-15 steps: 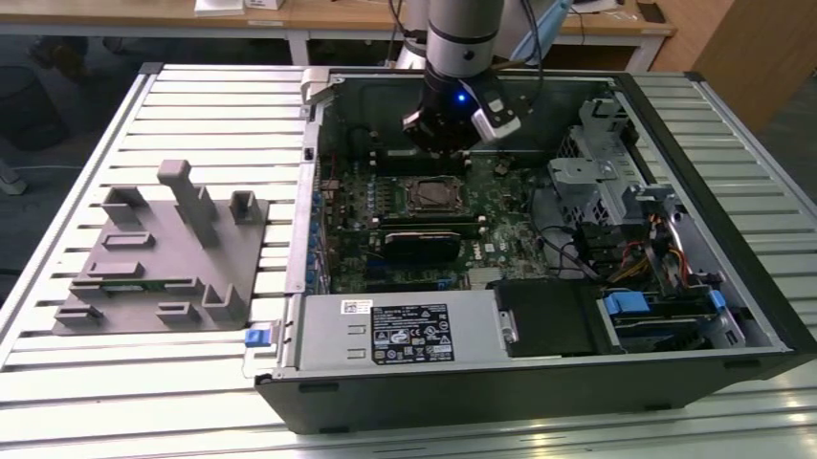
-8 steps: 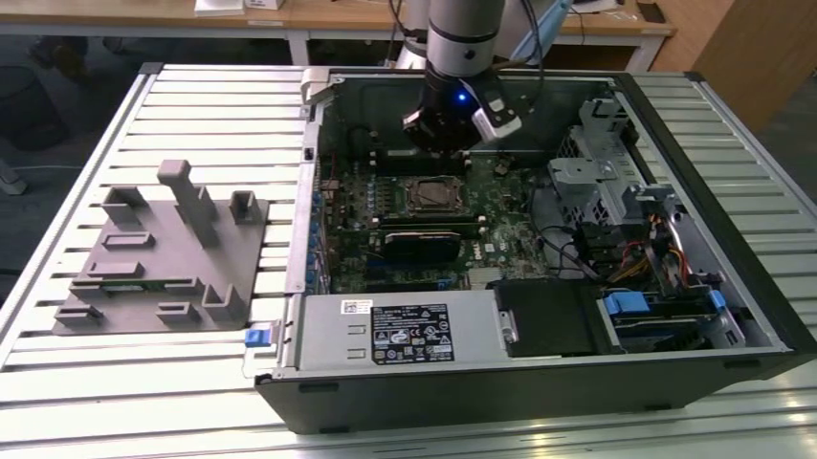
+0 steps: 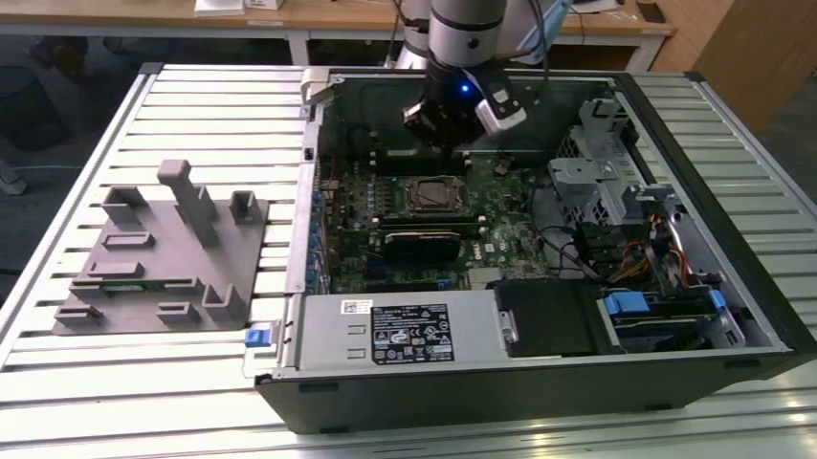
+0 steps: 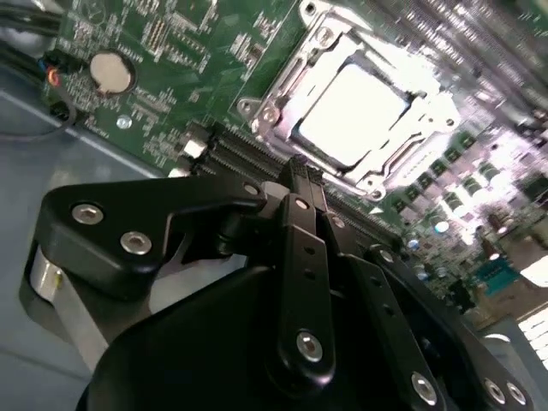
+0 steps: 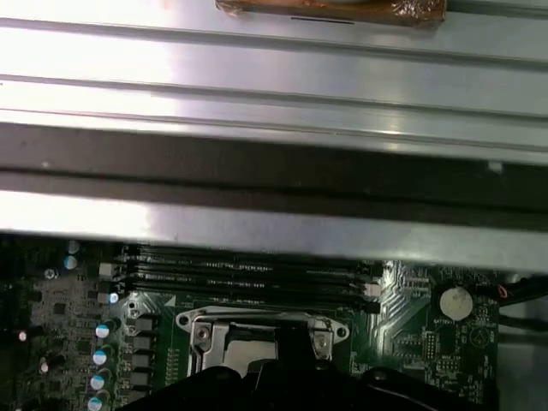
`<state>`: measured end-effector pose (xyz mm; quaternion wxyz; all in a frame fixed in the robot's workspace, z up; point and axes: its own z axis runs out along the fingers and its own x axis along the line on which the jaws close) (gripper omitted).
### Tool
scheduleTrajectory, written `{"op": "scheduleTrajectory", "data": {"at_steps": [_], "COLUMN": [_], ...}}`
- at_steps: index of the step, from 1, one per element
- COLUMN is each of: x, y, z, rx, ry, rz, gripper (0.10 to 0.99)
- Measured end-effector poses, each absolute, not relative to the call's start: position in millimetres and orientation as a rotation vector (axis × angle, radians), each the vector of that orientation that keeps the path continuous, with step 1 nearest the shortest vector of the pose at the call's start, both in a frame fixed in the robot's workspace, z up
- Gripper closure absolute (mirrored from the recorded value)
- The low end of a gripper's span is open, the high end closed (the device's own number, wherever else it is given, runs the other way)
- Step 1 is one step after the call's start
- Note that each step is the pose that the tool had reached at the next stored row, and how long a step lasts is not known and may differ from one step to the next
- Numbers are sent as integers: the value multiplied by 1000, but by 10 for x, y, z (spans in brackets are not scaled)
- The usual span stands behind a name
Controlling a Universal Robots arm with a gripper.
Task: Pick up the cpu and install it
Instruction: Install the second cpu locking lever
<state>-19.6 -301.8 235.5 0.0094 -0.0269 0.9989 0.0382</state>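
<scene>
Inside metal-framed socket [image 4: 342, 111]: flat silvery square cpu [image 4: 351, 116]; black gripper [image 4: 300, 175] closed, empty.

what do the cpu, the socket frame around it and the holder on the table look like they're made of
The cpu top looks like pale satin metal, glaring white under the light. The socket frame looks like bright stamped steel, with shiny edges and screws. The holder looks like matte grey plastic, possibly printed: dull, uniform, no glints.
</scene>
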Motion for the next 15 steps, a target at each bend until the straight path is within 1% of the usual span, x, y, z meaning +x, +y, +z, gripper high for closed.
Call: {"op": "scheduleTrajectory", "data": {"at_steps": [6, 15], "x": [-196, -193], "y": [-3213, -3339], "z": [2349, 2346], "rx": [-83, -81], "ry": [3119, 3129], "rz": [119, 126], "gripper": [980, 980]}}
